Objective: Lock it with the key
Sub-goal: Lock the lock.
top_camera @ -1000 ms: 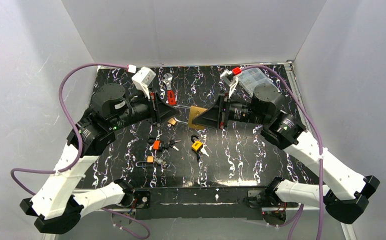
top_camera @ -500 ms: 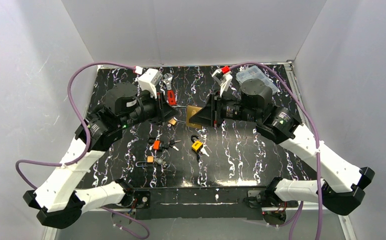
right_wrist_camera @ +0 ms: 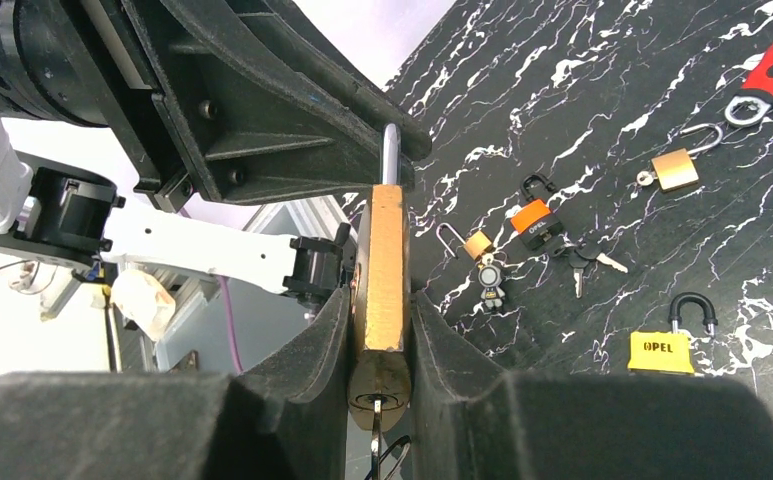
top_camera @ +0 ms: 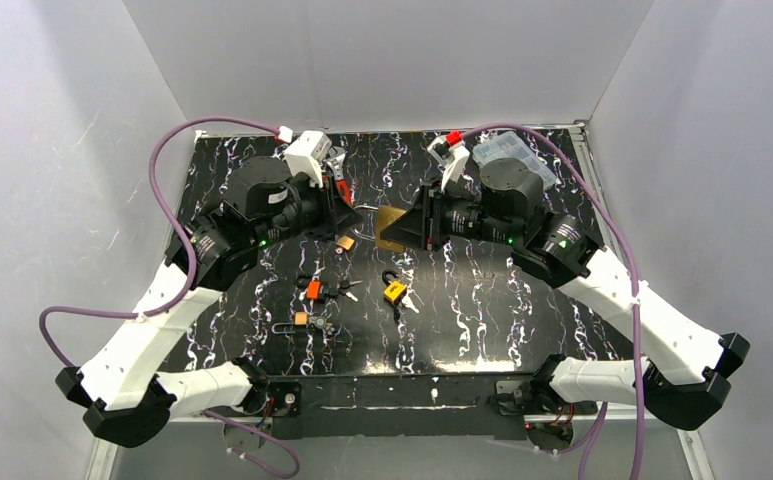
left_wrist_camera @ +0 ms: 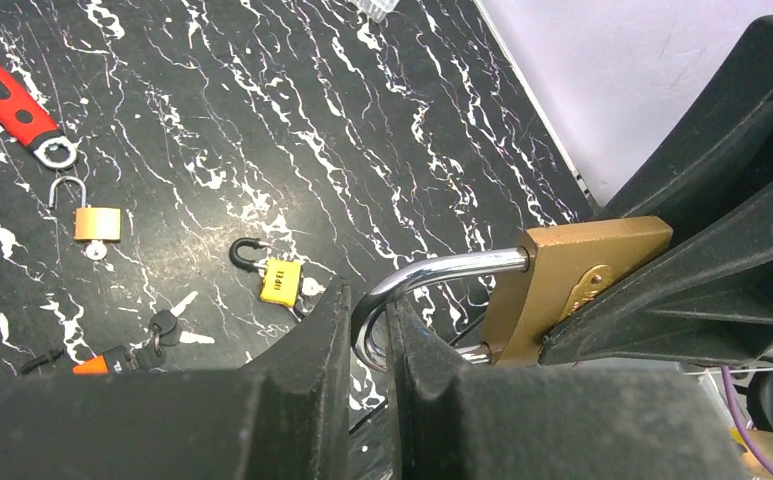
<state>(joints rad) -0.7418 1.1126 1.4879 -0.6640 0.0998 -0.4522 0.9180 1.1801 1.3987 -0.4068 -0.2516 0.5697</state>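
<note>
A large brass padlock (top_camera: 394, 230) is held in the air between both arms over the middle of the table. My right gripper (right_wrist_camera: 380, 300) is shut on its body (right_wrist_camera: 384, 270). A key (right_wrist_camera: 376, 440) sits in the keyhole at the bottom. My left gripper (left_wrist_camera: 370, 300) is shut on the bend of the steel shackle (left_wrist_camera: 432, 275); both legs of the shackle are in the body (left_wrist_camera: 572, 285). In the top view the left gripper (top_camera: 354, 213) and right gripper (top_camera: 409, 230) face each other.
On the black marbled table lie a yellow padlock (top_camera: 394, 291), an orange padlock (top_camera: 313, 290) with keys (top_camera: 348, 290), a small brass padlock (top_camera: 345, 242), another small padlock (top_camera: 300, 320), a red-handled wrench (top_camera: 342, 190) and a clear plastic box (top_camera: 507, 155) at the back right.
My left arm has moved a little, and its gripper has stayed shut on the shackle. The right arm has shifted slightly with the padlock held.
</note>
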